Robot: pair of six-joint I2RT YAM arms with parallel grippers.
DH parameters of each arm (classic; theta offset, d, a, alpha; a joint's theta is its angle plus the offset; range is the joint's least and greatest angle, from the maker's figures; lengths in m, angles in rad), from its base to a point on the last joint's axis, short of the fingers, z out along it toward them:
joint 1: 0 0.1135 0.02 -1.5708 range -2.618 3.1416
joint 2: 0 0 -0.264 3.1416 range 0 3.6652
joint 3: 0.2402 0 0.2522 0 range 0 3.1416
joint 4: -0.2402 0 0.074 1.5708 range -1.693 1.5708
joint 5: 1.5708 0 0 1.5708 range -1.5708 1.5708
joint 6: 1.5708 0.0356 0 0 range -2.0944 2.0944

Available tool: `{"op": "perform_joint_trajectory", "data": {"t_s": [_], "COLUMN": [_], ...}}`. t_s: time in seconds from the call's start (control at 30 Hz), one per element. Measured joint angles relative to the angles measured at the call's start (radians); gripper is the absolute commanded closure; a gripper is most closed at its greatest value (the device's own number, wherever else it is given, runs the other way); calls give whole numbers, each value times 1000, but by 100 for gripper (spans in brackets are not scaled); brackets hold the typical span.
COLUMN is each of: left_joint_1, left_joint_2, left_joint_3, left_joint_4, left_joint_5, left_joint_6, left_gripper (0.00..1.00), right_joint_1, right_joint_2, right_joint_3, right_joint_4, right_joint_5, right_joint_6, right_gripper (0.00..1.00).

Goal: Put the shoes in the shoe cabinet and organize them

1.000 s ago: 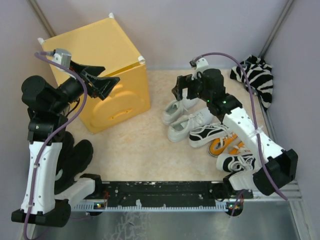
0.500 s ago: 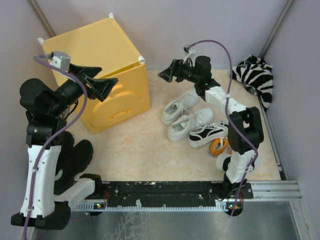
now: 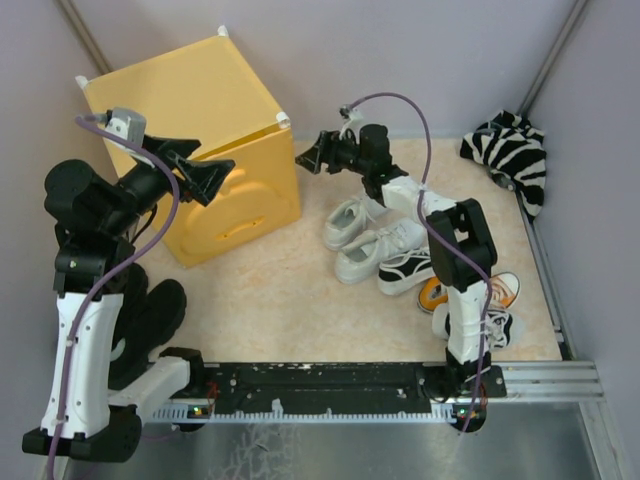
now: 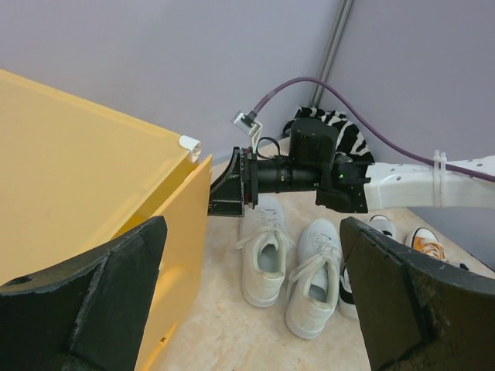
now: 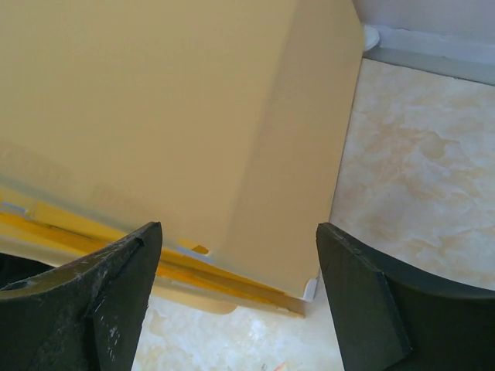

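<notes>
Starting at the left, the left gripper [image 3: 205, 172] hovers at the front face of the yellow shoe cabinet [image 3: 190, 95], its fingers [image 4: 85, 297] spread wide with nothing between them. The cabinet sits at the far left of the desk [image 3: 280, 285], its embossed door [image 3: 250, 205] facing the shoes; from these views I cannot tell what is inside it. Moving right, the right gripper [image 3: 308, 158] reaches across to the cabinet's right front corner, beside the white corner connector [image 3: 283, 119]. Its fingers [image 5: 93, 301] stand well apart and hold nothing; the wrist view shows the yellow side panel and the door's edge between them. Below that arm the shoes lie on the desk, all outside the cabinet: a white pair [image 3: 365, 228] side by side, a black-and-white sneaker [image 3: 418, 268] just beside them, then an orange pair [image 3: 470, 292], and another black-and-white sneaker [image 3: 490, 325] near the arm's base. At the far right corner sits a zebra-striped cloth bundle [image 3: 512, 155], well apart from the shoes.
</notes>
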Motion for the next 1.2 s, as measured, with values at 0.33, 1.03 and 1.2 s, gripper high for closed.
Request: {"op": "perform_joint_trajectory", "data": {"t_s": [0.33, 1.03, 1.2], "left_joint_1": [0, 0, 0], "left_joint_2": [-9, 20, 41], "left_joint_3": [-1, -1, -2], "left_joint_4": [-20, -26, -27], "left_joint_5": [-16, -64, -83], "left_joint_6": [16, 16, 16], "left_gripper": [1, 1, 1], "right_joint_1": [26, 251, 251], "right_joint_2": [18, -826, -913], "right_joint_3": [-3, -672, -719], "right_joint_4": [14, -181, -264], "right_joint_5": [50, -26, 27], "right_joint_6": [-31, -253, -304], "right_gripper": [22, 21, 22]}}
